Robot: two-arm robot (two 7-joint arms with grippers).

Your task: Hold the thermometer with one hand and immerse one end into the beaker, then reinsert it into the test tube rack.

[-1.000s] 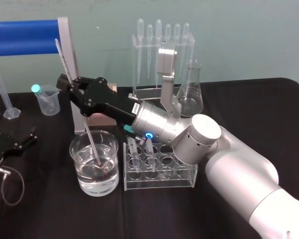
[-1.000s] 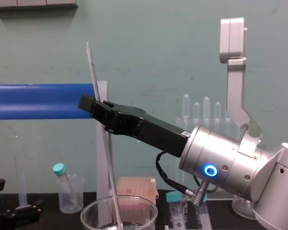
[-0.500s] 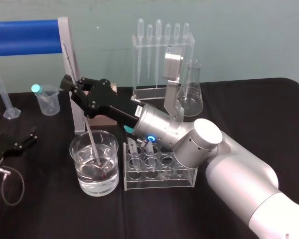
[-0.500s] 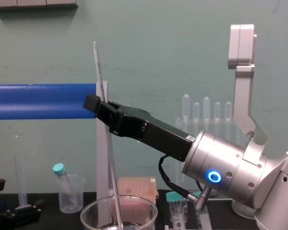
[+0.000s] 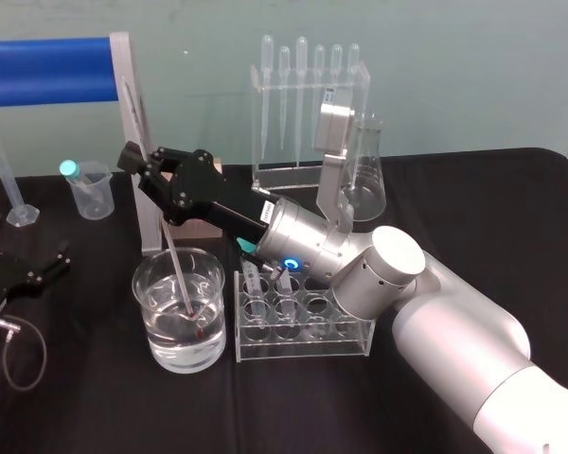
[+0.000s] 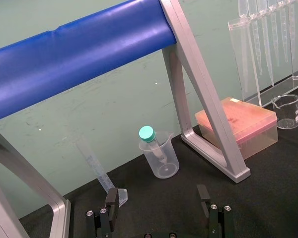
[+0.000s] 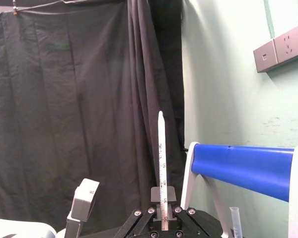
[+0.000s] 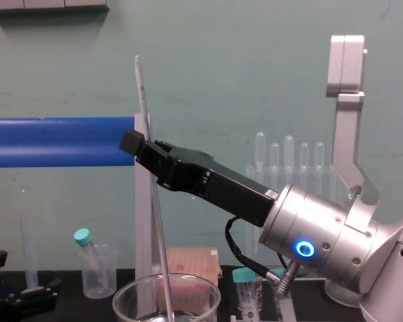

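The right gripper (image 5: 148,168) was positioned above the beaker (image 5: 156,345), its jaws closed on the thermometer (image 5: 170,251) at about mid-length. The rod was tilted, upper end to the left. Its lower end was immersed in the water, near the beaker's base. The left gripper (image 6: 157,198) was parked on the counter (image 5: 473,199) at the robot's left, jaws wide and holding nothing.

Hazards from this position, as judged:
- A tilted withdrawal could press the glass rod against the beaker rim and crack it or tip the beaker.
- Further descent could drive the tip into the base.
- The grasp was narrow on smooth glass, so the rod could slide or pivot during transfer.
- The test tube rack (image 5: 303,342) stood just beside the beaker with capped tubes in its rear row. The forearm passed directly above them and could strike them.

The counter was covered in black cloth. Behind it stood a pale green wall, a blue bar (image 5: 43,69) on a grey frame, a pipette stand (image 5: 308,113), a conical flask (image 5: 364,184) and a small plastic beaker (image 5: 90,194). The right wrist view showed a dark curtain (image 7: 64,99) and wall sockets (image 7: 282,48).
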